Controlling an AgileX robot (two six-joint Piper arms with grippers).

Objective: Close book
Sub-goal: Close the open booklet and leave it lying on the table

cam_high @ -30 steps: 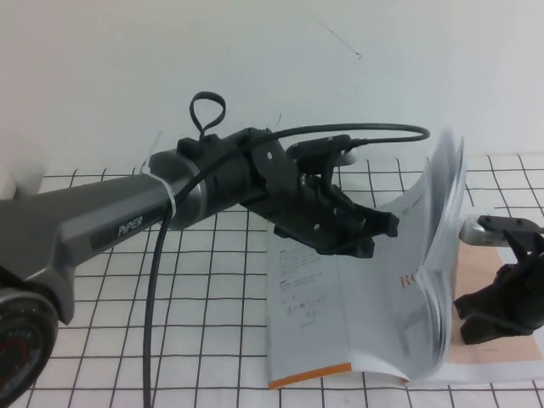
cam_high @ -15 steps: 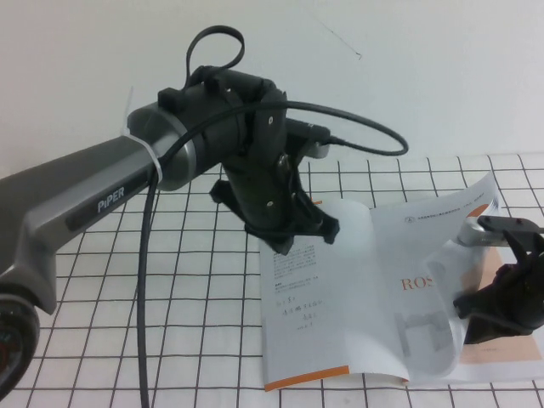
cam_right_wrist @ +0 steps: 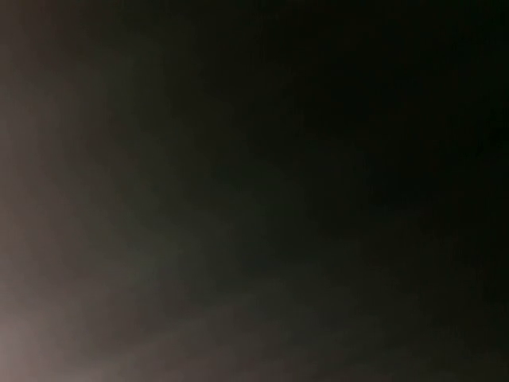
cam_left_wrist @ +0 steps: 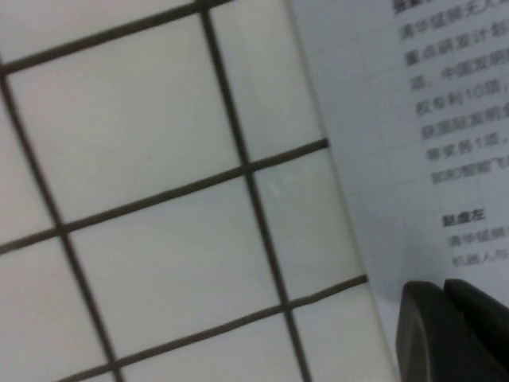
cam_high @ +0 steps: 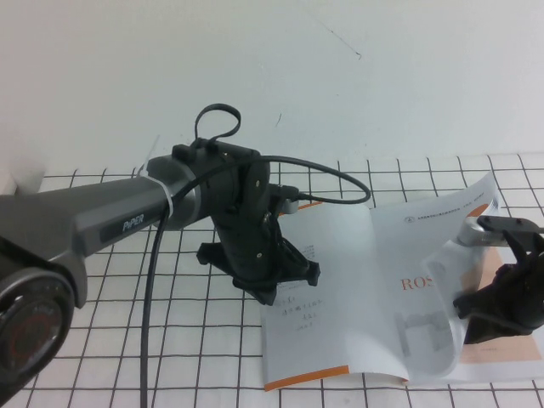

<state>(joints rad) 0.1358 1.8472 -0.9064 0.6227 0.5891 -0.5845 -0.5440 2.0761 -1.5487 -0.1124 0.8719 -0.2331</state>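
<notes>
Left gripper (cam_high: pixel 270 293), fingers pressed together, is over the open book's (cam_high: pixel 357 255) left page; right gripper (cam_high: pixel 501 308) (grip unclear) is at its right side.

A plain white wall (cam_high: pixel 408 85) fills the upper half of the frame in the high view, evenly lit, with a thin dark hairline (cam_high: pixel 338 40) slanting across its upper right. Below it the table (cam_high: pixel 110 340) spans the lower half, white and ruled with a black grid. The same squares fill the left part of the left wrist view. A pale, blurred block (cam_high: pixel 19 180) sits at the far left edge, where wall meets table.
</notes>
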